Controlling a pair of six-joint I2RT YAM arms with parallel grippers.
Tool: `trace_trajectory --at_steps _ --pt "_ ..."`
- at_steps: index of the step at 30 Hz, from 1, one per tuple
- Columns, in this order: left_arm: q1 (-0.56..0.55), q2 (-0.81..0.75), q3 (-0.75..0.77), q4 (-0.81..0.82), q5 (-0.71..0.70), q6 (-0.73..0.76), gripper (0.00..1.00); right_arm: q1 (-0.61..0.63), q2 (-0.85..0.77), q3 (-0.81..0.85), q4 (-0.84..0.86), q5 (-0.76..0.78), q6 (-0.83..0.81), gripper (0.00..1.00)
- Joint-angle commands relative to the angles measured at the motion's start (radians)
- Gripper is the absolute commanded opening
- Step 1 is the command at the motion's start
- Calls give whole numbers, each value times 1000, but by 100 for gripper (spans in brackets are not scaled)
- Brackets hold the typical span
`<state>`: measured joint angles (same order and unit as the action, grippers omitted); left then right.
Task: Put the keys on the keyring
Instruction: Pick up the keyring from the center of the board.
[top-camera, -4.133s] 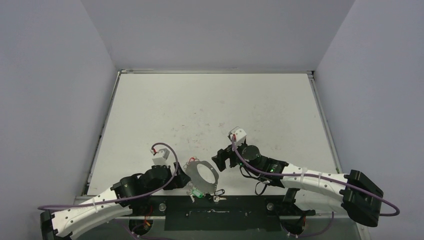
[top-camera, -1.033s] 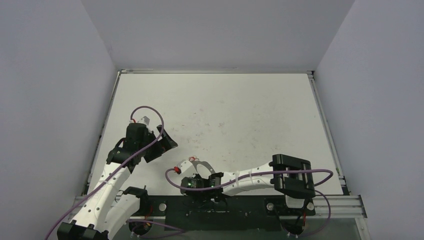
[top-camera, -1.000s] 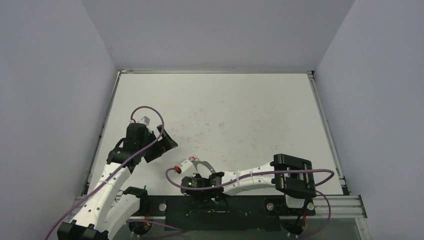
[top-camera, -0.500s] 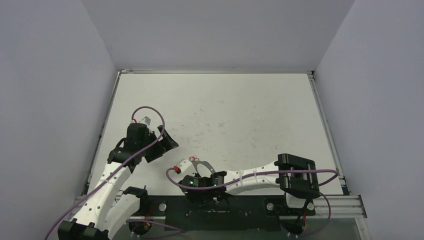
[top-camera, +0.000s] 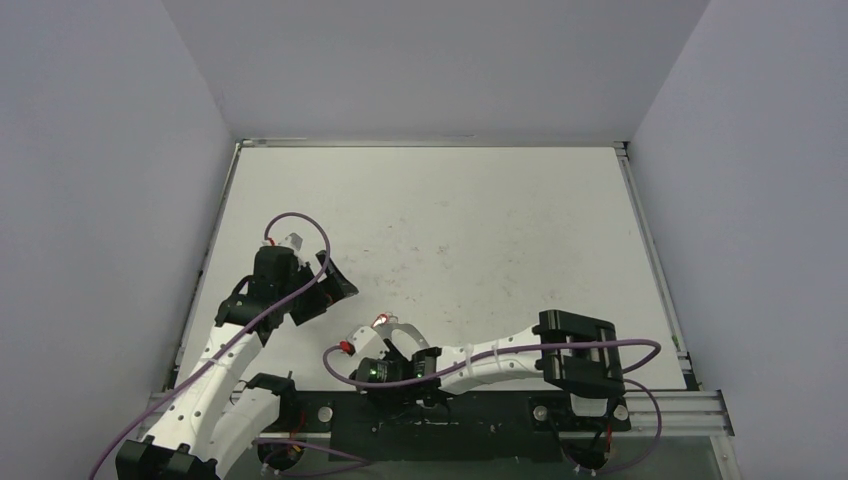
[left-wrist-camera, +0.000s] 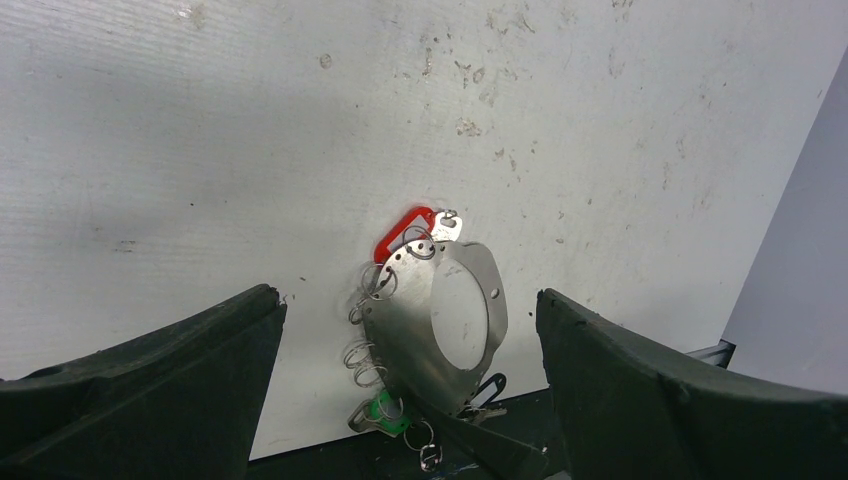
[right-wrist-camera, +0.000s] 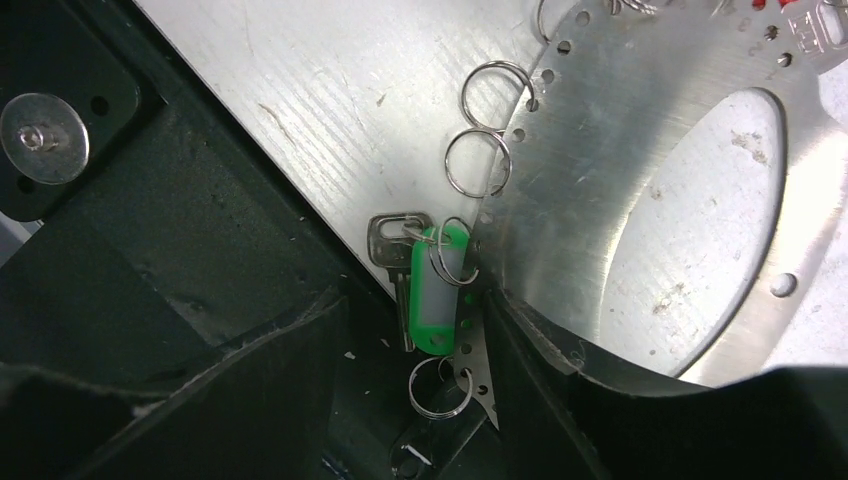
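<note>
Straddling the green-tagged key (right-wrist-camera: 437, 292), right hand (right-wrist-camera: 411, 318) partly apart, left hand (left-wrist-camera: 405, 305) wide apart, empty.

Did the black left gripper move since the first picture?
Yes. The black left gripper went farther from the black near rail, away from the flat silver metal keyring.

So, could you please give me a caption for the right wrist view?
Right fingers, parted, flank the green-tagged key lying against the perforated rim of the keyring.
</note>
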<state>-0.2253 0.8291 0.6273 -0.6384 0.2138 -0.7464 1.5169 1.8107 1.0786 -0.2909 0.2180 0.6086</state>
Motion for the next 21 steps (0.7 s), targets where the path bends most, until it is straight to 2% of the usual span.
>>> trace_trajectory --at_steps 1,9,11,14,21 --pt "7 1 0 46 14 15 96 29 5 49 -33 61 -17 52" --pt "6 -5 -1 44 19 15 96 75 -13 92 -61 125 -37 56" --pt "5 -6 0 45 19 14 96 77 -11 96 -52 113 -34 53" --pt "5 -6 2 42 17 16 96 69 -14 98 -38 106 -9 41" --pt "6 -2 11 37 8 21 96 23 -33 92 -13 92 95 37"
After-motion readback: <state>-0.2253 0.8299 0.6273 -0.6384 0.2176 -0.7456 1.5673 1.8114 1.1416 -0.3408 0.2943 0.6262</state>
